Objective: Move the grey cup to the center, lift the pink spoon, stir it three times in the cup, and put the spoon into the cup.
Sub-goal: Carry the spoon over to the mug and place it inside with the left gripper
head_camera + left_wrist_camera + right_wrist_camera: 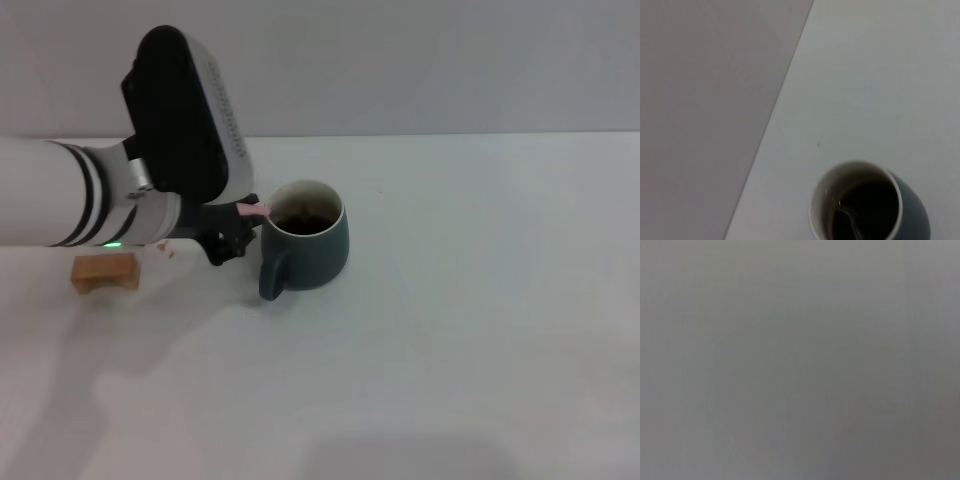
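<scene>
1. The grey cup (308, 248) sits on the white desk (480, 330), a little left of the middle of the head view. Its handle points toward the bottom of the frame.
2. The cup is white inside and has dark drink in it.
3. The left end effector (240, 228) is just left of the cup's rim. It is clamped on the pink spoon (256, 210).
4. The pink handle pokes out at the rim. In the left wrist view, the spoon's grey bowl (852, 225) is down in the dark drink inside the cup (865, 205).
5. A small tan block (104, 271) sits on the desk at the left, apart from the cup.
6. Grey writing runs along the white side of the arm cover (180, 110), but I cannot read it.
7. The right end effector does not show anywhere.
</scene>
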{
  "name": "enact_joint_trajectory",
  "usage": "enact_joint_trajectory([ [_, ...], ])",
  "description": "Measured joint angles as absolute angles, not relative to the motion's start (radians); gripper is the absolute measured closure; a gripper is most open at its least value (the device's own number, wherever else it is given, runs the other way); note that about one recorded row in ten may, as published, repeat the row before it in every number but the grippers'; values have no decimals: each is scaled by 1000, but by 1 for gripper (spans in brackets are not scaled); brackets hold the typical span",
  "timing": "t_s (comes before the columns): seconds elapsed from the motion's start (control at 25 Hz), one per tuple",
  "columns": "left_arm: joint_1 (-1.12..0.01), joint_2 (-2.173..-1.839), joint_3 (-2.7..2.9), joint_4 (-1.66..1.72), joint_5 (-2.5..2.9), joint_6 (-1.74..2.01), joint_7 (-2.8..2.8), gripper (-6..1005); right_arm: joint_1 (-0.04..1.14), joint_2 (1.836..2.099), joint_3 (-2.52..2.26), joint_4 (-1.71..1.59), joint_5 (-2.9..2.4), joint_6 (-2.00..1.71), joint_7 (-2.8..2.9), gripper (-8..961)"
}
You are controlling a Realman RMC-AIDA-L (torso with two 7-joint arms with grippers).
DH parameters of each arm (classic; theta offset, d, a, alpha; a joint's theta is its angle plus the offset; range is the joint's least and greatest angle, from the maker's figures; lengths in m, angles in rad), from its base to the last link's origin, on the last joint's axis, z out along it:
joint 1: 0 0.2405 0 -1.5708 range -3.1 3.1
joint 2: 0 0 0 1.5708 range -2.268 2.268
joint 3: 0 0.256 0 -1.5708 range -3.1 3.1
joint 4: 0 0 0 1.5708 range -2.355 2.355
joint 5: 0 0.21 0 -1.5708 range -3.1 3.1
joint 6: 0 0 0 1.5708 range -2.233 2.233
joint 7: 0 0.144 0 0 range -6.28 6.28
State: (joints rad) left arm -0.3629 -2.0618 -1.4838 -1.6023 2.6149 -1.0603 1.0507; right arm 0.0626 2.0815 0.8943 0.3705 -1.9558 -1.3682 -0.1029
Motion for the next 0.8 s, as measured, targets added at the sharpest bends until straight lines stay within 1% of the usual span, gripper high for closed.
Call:
enact_joint_trajectory([
  [0.28, -435, -2066, -1462, -1535, 2590, -1023, 1051, 825, 63, 2082, 894, 368, -1953, -1368, -103, 953],
  [0.4, -443, -2066, -1438, -1528, 2582, -1015, 1051, 826, 62, 2082, 894, 365, -1952, -1368, -103, 954],
  [0.56, -433, -2066, -1423, -1550, 2582, -1018, 1051, 826, 65, 2082, 894, 357, -1950, -1368, -103, 955],
  [0.6, -411, -2066, -1421, -1577, 2586, -1025, 1051, 826, 65, 2082, 894, 357, -1950, -1368, -103, 955],
  [0.8, -366, -2062, -1431, -1619, 2596, -1053, 1051, 827, 73, 2081, 894, 356, -1949, -1368, -103, 954],
])
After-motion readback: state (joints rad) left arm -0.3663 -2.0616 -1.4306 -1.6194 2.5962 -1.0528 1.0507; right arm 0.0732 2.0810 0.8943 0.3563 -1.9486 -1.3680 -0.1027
